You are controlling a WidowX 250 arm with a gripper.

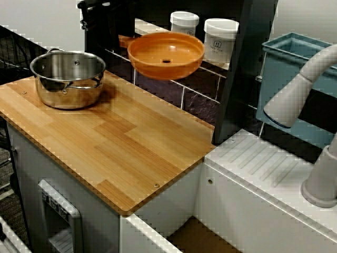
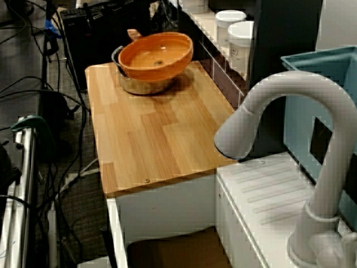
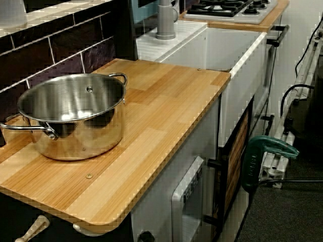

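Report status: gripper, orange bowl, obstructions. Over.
Gripper dark at the bowl's handle, jaws unreadable. Orange bowl aloft above wooden counter. Steel pot close beside it, standing on the counter.

Counter middle, front free; steel pot at end, orange bowl overhanging back edge, faucet opposite.
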